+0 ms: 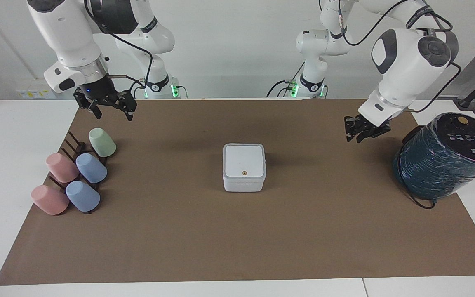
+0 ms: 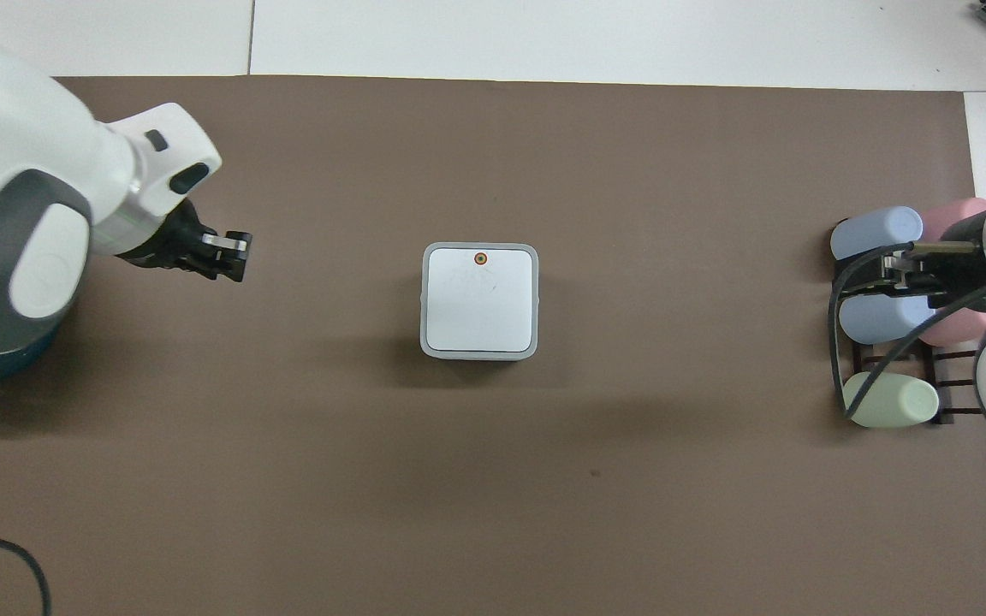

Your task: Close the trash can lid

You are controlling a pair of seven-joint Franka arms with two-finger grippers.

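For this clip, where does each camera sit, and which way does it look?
Facing view: high across the table, looking at both robots; whole arms show, left end effector over the mat, right end effector over the cup rack.
Overhead view: high above the robots' end, looking steeply down; only forearms and end effectors show.
Shared: the trash can, its lid flat, the teal appliance.

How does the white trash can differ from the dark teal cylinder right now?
The trash can is a small white square box; the teal cylinder is larger, round and dark. The trash can stands mid-mat, upright, its lid flat; the cylinder sits upright at the left arm's end. Neither is held.
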